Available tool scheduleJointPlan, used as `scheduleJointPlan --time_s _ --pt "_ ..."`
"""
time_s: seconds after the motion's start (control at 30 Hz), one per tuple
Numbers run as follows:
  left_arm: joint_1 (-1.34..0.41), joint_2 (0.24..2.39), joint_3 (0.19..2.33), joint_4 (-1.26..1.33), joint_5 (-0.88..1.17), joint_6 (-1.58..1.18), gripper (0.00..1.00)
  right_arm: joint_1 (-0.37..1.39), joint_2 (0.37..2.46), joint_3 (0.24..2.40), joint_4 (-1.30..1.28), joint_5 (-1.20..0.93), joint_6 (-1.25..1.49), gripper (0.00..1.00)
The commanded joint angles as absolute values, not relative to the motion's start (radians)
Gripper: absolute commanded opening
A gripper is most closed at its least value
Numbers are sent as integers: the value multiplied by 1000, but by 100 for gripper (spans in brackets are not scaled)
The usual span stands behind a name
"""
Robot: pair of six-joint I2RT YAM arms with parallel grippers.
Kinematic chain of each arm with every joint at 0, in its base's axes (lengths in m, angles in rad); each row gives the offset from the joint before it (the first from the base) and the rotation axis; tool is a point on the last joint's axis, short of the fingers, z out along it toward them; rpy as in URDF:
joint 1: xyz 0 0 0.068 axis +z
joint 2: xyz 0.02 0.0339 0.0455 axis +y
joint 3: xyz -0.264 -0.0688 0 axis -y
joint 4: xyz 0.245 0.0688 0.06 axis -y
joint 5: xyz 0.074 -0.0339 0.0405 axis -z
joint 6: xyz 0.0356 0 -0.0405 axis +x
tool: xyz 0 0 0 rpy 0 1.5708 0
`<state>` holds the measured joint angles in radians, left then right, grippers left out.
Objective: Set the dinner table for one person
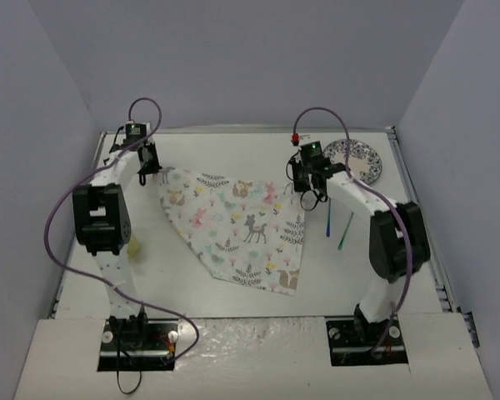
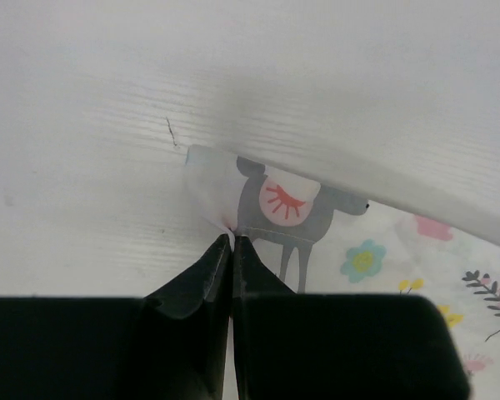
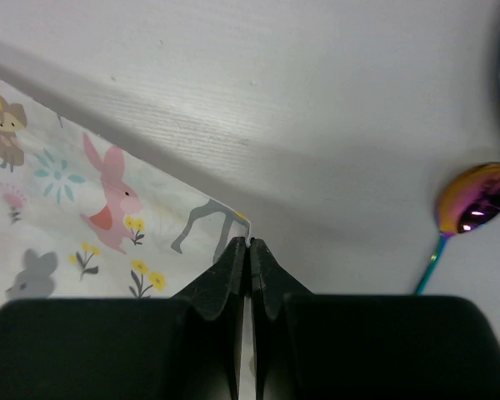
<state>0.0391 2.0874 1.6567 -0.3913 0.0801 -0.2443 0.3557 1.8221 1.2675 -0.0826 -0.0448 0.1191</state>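
The dinner table (image 1: 233,154) is the white worktop that fills the floor of the grey-walled booth, and both arms stand at its near edge. On it we see a square cloth (image 1: 237,225) printed with animals, leaves and flowers. It lies across the middle. One corner points toward the near edge and its far side stretches between the two arms.

A round plate (image 1: 365,160) with a dark patterned rim sits in the far right corner of the worktop, partly behind the right arm. Between the plate and the near edge, just right of the cloth, lie a thin blue handle (image 1: 328,218) and a green handle (image 1: 346,231), close together but apart from the cloth. The right wrist view shows a spoon (image 3: 475,196) with a rainbow-sheen bowl and a bluish stem lying on bare white surface beside the cloth's corner.

The left gripper (image 2: 232,240) is at the far left corner of the cloth. Its jaws are pressed together, pinching the curled-up corner. The right gripper (image 3: 249,243) is at the cloth's far right corner, jaws also pressed together on the hem there, with the edge raised a little off the worktop.

A small pale yellow thing (image 1: 134,246) shows near the left edge, mostly hidden behind the left arm; we cannot tell what it is.
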Motion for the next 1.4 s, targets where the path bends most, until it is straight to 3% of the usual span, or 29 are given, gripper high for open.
scheduleJointPlan --time_s 0.0,0.37,0.77,1.0,1.13,1.37 --pt "42 1763 1689 -292 102 -175 0 365 1552 1270 -71 63 137 0" --pt "43 1395 1628 -265 42 -147 0 376 1108 1163 -84 112 140 0" --pt "41 1212 1648 -392 -73 16 0 386 895 1122 -97 -199 169 0" --pt "43 1430 1662 -318 -45 34 0 387 996 1055 -99 -59 255 0" --pt "40 1660 1707 -272 -28 35 0 387 1128 1004 -87 88 328 0" --pt "1 2053 1878 -232 -6 30 0 392 1313 877 -1 146 451 0"
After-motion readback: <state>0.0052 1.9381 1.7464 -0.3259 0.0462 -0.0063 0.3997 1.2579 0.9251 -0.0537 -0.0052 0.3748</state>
